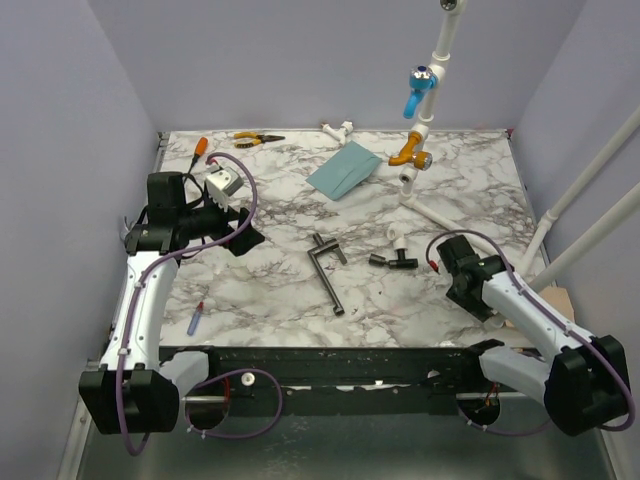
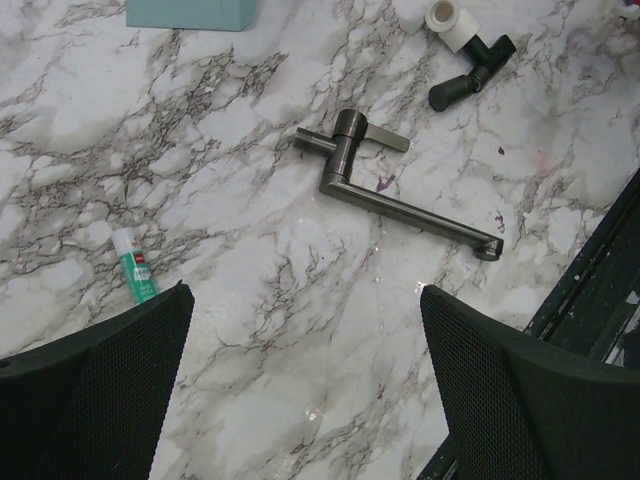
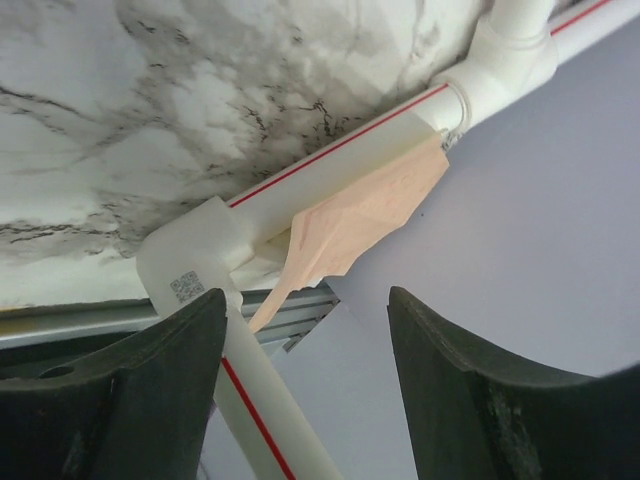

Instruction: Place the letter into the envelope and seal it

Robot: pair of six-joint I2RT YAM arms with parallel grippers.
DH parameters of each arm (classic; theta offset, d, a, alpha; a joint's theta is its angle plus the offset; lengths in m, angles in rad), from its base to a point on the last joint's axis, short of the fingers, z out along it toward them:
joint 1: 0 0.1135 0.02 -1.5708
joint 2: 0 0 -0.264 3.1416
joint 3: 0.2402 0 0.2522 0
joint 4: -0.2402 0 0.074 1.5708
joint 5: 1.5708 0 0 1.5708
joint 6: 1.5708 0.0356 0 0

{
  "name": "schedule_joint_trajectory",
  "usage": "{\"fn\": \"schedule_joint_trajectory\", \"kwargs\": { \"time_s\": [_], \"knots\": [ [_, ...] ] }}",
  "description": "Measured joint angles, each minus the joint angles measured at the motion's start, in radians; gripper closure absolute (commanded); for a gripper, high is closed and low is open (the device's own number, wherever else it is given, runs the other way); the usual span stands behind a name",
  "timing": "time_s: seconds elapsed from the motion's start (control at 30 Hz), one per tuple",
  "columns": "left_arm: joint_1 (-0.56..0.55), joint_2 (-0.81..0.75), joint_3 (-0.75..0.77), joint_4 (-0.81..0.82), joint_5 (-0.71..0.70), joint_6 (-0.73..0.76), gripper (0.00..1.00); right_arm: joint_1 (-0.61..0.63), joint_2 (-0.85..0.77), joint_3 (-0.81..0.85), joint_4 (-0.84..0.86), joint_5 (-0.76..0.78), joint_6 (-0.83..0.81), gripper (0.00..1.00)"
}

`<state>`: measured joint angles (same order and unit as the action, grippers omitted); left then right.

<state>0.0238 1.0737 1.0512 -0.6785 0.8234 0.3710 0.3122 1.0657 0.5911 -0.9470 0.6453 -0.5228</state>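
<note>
right wrist view: shows the letter (image 3: pixel 365 215) lodged on the outer side of the white pipe (image 3: pixel 340 150), touching it, creased and tilted, off the marble table (image 3: pixel 150 100) rather than flat on it. shows the right gripper (image 3: pixel 305 300) aimed near the pipe's elbow, fingers apart with nothing between them, the letter just beyond the tips. top view: places the envelope (image 1: pixel 343 170) flat on the marble, well apart from the pipe on its inner side. left wrist view: shows the left gripper (image 2: pixel 305 295) spread wide and empty, well apart from the pipe, hovering near a dark metal faucet part (image 2: pixel 400 205) and a small green-and-white tube (image 2: pixel 133 265). step in hand, by judgement: fetching the letter; task barely begun, nothing yet in the envelope. to do it well: approach along the pipe, not across it, so that neither finger strikes the elbow; slip one finger under the free edge hanging clear of the pipe and keep the other above; close gently on paper alone; draw outward and up, away from the pipe, before swinging toward the envelope. likely risks: tearing or further creasing the thin sheet, or nudging it down behind the pipe, out of reach.
</note>
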Motion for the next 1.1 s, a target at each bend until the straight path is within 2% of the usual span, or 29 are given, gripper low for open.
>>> {"fn": "schedule_joint_trajectory", "kwargs": {
  "time_s": [0.2,0.47,0.67,0.83,0.97,1.1],
  "knots": [
    [0.000,0.018,0.000,0.000,0.000,0.000,0.06,0.000,0.093,0.074,-0.005,-0.048,0.014,0.23],
    [0.000,0.026,0.000,0.000,0.000,0.000,0.06,0.000,0.179,0.090,0.118,0.056,0.105,0.10],
    [0.000,0.034,0.002,0.000,-0.005,0.000,0.06,-0.061,0.194,-0.104,0.266,0.130,0.050,0.12],
    [0.000,0.045,0.010,-0.002,-0.011,0.000,0.07,-0.101,0.179,-0.222,0.383,0.218,-0.056,0.16],
    [0.000,0.051,0.017,-0.004,-0.014,0.001,0.08,-0.133,0.212,-0.185,0.381,0.229,-0.063,0.20],
    [0.000,0.060,0.020,-0.006,-0.019,0.007,0.08,-0.137,0.307,-0.003,0.354,0.212,-0.004,0.21]
  ]
}}
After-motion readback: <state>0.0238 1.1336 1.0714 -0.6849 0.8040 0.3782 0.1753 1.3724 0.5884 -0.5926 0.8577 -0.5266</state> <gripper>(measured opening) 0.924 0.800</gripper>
